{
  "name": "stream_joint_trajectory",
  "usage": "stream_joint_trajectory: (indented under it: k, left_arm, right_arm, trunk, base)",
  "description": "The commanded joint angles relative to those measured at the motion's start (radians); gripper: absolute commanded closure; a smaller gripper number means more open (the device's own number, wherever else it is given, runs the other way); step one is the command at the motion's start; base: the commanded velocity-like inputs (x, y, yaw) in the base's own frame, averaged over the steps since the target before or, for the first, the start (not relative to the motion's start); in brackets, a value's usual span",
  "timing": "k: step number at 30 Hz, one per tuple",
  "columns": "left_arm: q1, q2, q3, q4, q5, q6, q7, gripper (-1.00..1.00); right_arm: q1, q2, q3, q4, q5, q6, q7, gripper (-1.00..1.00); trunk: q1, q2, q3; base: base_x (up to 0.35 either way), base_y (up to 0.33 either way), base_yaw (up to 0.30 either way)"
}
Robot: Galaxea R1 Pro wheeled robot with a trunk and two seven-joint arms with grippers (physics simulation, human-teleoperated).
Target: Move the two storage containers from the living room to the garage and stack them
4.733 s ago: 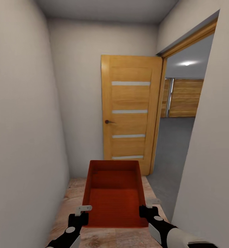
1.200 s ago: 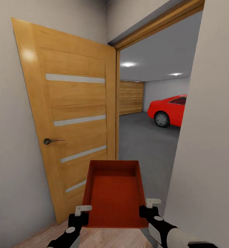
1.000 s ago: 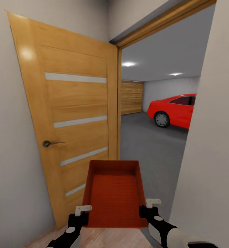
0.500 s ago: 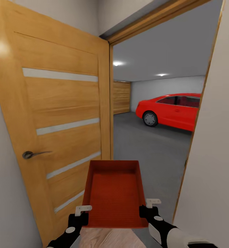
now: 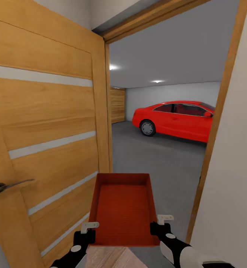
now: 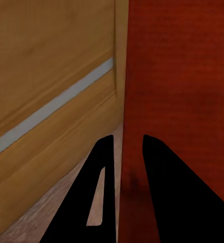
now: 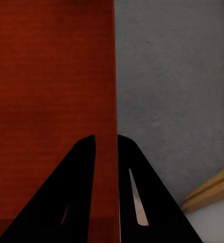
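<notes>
setting: a narrow passage with pale walls is being left through a doorway; beyond it the garage (image 5: 164,74) is being seen, with its dark grey floor (image 5: 157,163), ceiling lights and a red car (image 5: 175,120) parked well back.
door: a wooden door (image 5: 45,130) with frosted strips is being held open against the left wall, its lever handle (image 5: 4,186) near the view's left edge; the opening is thereby being kept free for the load.
container: one orange-red storage container (image 5: 123,208) is being carried level and open side up, ahead of the trunk and in line with the doorway, judged so that it passes between door and frame (image 5: 212,149).
left gripper (image 5: 87,231): its fingers (image 6: 99,192) are being kept clamped on the container's left wall, one inside and one outside.
right gripper (image 5: 160,225): its fingers (image 7: 81,192) are likewise being kept closed over the right wall.
grip reasoning: opposite walls are being pinched so the bin is being kept from tilting.
clearance: the left wall is being carried near the door face, though not touching it.
task status: set-down on the garage floor is judged not yet begun.
</notes>
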Motion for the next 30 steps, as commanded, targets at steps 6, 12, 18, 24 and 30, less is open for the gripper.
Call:
stream_joint_trajectory:
  k: [6, 12, 18, 24, 30]
  left_arm:
    - [-0.001, 0.000, 0.017, -0.003, -0.004, -0.053, 0.010, 1.00]
    - [-0.001, 0.000, 0.017, -0.003, -0.004, -0.053, 0.010, 1.00]
    - [-0.001, 0.000, 0.017, -0.003, -0.004, -0.053, 0.010, 1.00]
    - [-0.001, 0.000, 0.017, -0.003, -0.004, -0.053, 0.010, 1.00]
    - [-0.001, 0.000, 0.017, -0.003, -0.004, -0.053, 0.010, 1.00]
  right_arm:
    - [0.000, 0.000, -0.027, 0.004, -0.022, -0.006, -0.010, 1.00]
    - [0.000, 0.000, -0.027, 0.004, -0.022, -0.006, -0.010, 1.00]
    - [-0.001, 0.000, -0.027, 0.004, -0.022, -0.006, -0.010, 1.00]
    - [-0.001, 0.000, -0.027, 0.004, -0.022, -0.006, -0.010, 1.00]
    - [-0.001, 0.000, -0.027, 0.004, -0.022, -0.006, -0.010, 1.00]
  trunk:
    - [0.001, -0.001, -0.002]
    - [0.001, -0.001, -0.002]
    - [0.001, -0.001, -0.002]
    - [0.001, -0.001, -0.002]
    - [0.001, -0.001, -0.002]
  base:
    - [0.280, 0.216, -0.277]
    - [0.281, 0.216, -0.277]
    - [0.281, 0.216, -0.277]
    - [0.281, 0.216, -0.277]
    - [0.281, 0.216, -0.277]
